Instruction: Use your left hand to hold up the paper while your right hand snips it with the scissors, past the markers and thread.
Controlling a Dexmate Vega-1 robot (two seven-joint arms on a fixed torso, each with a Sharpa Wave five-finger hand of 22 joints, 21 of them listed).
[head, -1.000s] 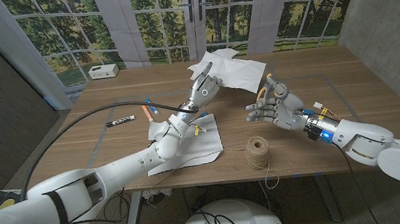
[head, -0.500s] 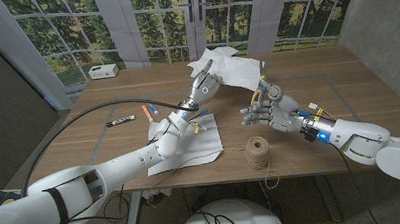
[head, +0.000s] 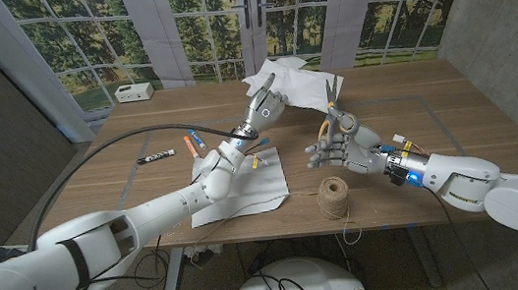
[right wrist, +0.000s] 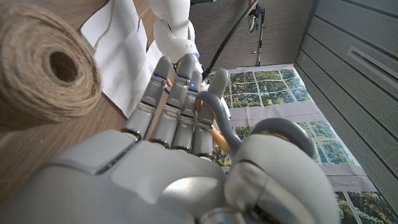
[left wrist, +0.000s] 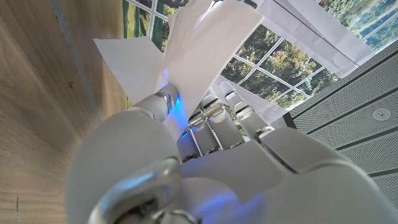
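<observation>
My left hand (head: 263,114) holds a crumpled white paper (head: 297,85) up off the far middle of the table; the left wrist view shows the paper (left wrist: 208,43) pinched in the left hand (left wrist: 186,155). To its right, my right hand (head: 345,142) grips the scissors (head: 331,93), whose blades point up just below the paper's right edge. The grey handle loops of the scissors (right wrist: 219,118) sit in the fingers of the right hand (right wrist: 168,162). A twine spool (head: 333,195) stands near the front edge. Markers (head: 156,157) lie left of my left arm.
Flat white sheets (head: 250,191) lie under my left forearm, next to the twine spool (right wrist: 43,68). A small white box (head: 135,92) stands at the back left corner. A black cable (head: 130,141) arcs over the table's left side.
My right hand has moved left toward the paper and turned the scissors so the blades point up beside it. My left hand has risen slightly with the paper.
</observation>
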